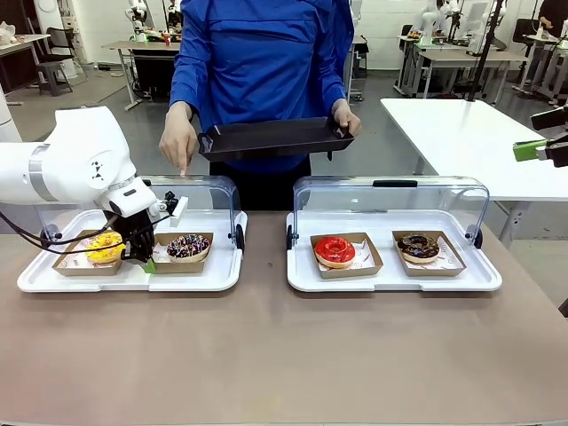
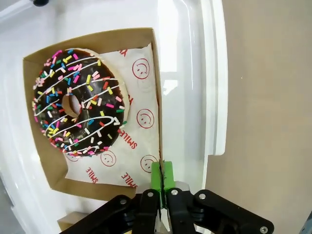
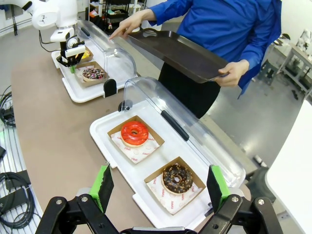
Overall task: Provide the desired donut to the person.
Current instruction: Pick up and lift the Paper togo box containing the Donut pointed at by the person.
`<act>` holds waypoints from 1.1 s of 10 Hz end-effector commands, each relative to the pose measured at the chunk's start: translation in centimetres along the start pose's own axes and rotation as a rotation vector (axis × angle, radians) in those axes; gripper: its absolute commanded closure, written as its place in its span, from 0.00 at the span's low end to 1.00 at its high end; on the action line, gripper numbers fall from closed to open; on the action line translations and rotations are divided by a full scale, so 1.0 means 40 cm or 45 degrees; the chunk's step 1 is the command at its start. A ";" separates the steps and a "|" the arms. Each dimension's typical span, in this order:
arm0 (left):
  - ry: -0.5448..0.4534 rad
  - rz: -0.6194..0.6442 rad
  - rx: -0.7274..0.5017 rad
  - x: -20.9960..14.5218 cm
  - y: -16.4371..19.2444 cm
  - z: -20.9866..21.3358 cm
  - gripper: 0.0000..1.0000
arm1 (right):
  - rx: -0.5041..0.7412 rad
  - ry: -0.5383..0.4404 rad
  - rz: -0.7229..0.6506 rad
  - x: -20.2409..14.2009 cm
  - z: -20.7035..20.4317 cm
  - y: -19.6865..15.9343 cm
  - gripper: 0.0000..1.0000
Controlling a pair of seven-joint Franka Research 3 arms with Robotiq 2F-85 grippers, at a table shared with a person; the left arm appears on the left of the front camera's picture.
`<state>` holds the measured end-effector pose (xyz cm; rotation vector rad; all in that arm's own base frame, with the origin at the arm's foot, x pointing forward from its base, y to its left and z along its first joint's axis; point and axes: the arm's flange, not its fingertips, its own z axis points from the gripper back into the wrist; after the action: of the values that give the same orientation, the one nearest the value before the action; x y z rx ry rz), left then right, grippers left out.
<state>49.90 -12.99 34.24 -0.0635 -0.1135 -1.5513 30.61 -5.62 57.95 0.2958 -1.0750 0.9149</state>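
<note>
A chocolate donut with coloured sprinkles [image 1: 188, 246] [image 2: 78, 102] lies in a brown cardboard tray [image 2: 56, 170] on the left white tray [image 1: 204, 275]. My left gripper [image 1: 146, 260] [image 2: 161, 176] points down at that cardboard tray's side wall, green pads pressed together on its edge. The person [image 1: 257, 53] stands across the table, one finger [image 1: 182, 167] pointing down at the left white tray, the other hand holding a black tray [image 1: 271, 138] [image 3: 180, 51]. My right gripper [image 3: 160, 190] hovers open high up to the right of the right white tray [image 1: 390, 280].
A yellow donut [image 1: 105, 247] sits beside the sprinkled one. A red donut [image 1: 335, 250] [image 3: 134, 132] and a dark chocolate donut [image 1: 419, 247] [image 3: 177, 178] rest in cardboard trays on the right white tray. Both clear lids [image 1: 390, 200] stand open at the back.
</note>
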 end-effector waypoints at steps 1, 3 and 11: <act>-0.020 -0.048 0.046 -0.017 -0.040 0.049 1.00 | 0.016 -0.001 0.015 -0.005 -0.004 -0.002 0.00; 0.013 -0.122 0.084 -0.004 -0.119 0.130 1.00 | 0.016 -0.001 0.015 -0.005 -0.004 -0.002 0.00; -0.041 -0.195 0.363 -0.060 -0.485 0.614 1.00 | 0.016 -0.001 0.015 -0.005 -0.004 -0.002 0.00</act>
<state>29.52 -8.10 57.52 0.1729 -0.3719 -1.6785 30.60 -5.63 57.94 0.2968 -1.0749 0.9152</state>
